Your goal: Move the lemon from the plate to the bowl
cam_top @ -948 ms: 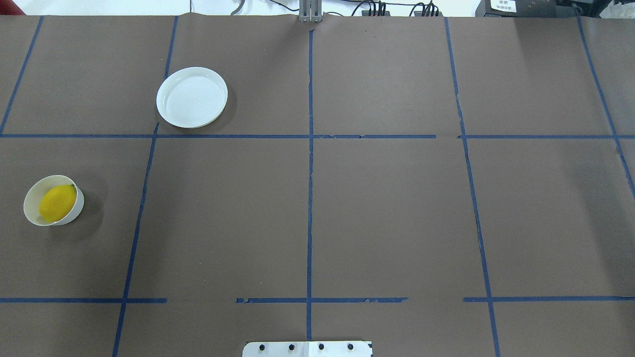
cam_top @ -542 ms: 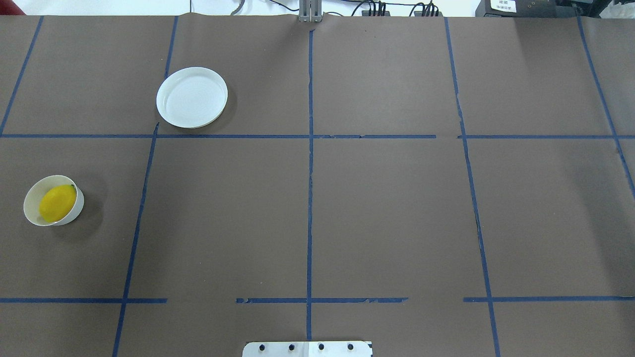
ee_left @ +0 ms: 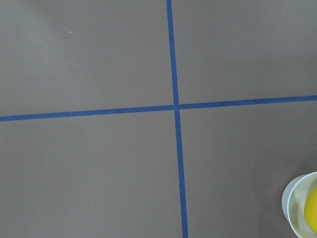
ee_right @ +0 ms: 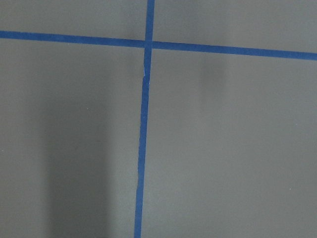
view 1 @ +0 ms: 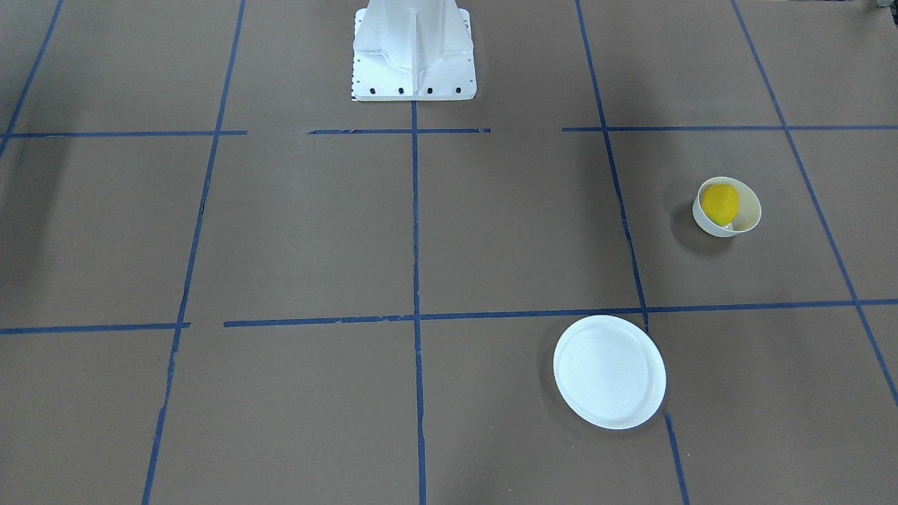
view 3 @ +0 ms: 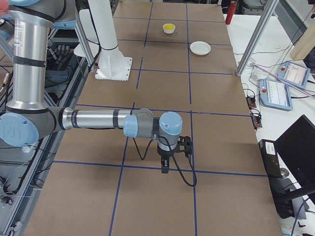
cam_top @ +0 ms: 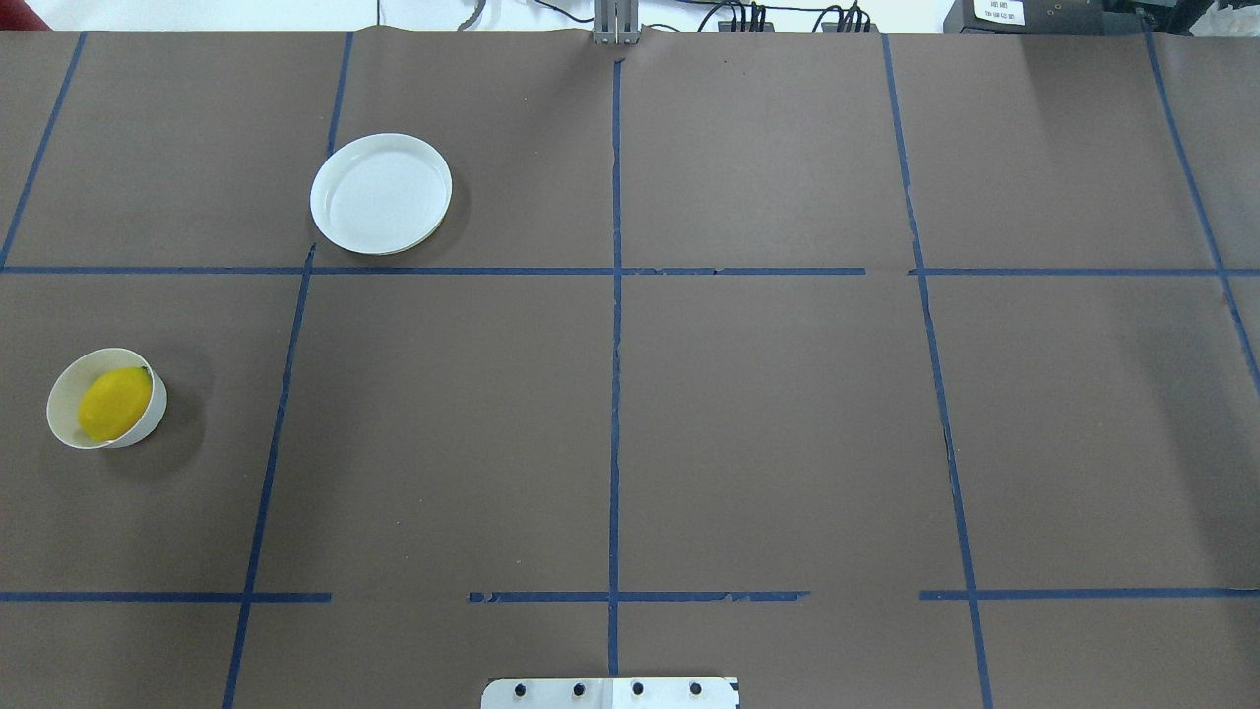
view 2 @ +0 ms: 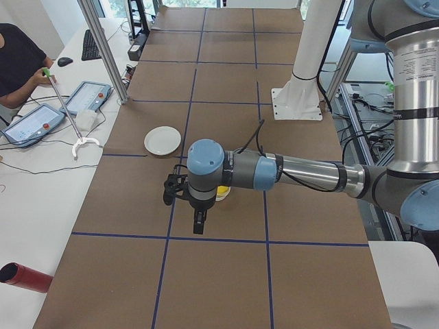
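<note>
The yellow lemon [cam_top: 115,404] lies inside the small white bowl [cam_top: 150,425] at the table's left side. They also show in the front view, lemon [view 1: 720,202] in bowl [view 1: 751,210], and at the left wrist view's lower right corner [ee_left: 295,203]. The flat white plate [cam_top: 381,194] stands bare farther back, also in the front view [view 1: 609,372]. The left gripper [view 2: 199,225] hangs above the table beside the bowl. The right gripper [view 3: 165,168] hangs over bare table, far from both dishes. Each shows only in a side view; I cannot tell whether either is open or shut.
Brown paper with blue tape lines covers the table. The robot's white base [view 1: 414,56] stands at the near middle edge. An operator's table with tablets [view 2: 34,123] and a white reaching tool [view 2: 81,144] runs along the far side.
</note>
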`<state>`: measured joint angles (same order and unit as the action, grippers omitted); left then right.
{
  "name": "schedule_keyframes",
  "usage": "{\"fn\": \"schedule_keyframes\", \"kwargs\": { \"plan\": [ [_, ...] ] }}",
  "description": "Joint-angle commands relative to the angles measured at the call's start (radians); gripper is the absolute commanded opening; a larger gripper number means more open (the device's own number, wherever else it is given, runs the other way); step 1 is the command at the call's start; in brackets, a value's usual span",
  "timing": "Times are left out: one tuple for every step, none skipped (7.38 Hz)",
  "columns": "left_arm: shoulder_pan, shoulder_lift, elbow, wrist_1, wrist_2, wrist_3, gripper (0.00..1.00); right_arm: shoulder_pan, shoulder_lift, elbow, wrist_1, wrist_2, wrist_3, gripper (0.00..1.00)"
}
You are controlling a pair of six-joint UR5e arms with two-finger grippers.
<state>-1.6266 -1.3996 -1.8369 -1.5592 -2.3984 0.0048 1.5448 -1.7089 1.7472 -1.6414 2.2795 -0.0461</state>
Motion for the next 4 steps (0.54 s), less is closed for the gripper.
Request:
{"fn": "schedule_keyframes", "kwargs": {
  "plan": [
    [-0.001, 0.043, 0.014, -0.024, -0.058, -0.002, 1.0, 0.0, 0.0, 0.0, 0.0, 0.0, 0.0, 1.0],
    [-0.001, 0.031, 0.01, -0.016, -0.03, 0.0, 1.0, 0.0, 0.0, 0.0, 0.0, 0.0, 0.0, 1.0],
    [0.002, 0.028, 0.008, -0.012, -0.027, -0.006, 1.0, 0.0, 0.0, 0.0, 0.0, 0.0, 0.0, 1.0],
    [0.01, 0.022, 0.007, 0.007, 0.016, -0.006, 1.0, 0.0, 0.0, 0.0, 0.0, 0.0, 0.0, 1.0]
  ]
}}
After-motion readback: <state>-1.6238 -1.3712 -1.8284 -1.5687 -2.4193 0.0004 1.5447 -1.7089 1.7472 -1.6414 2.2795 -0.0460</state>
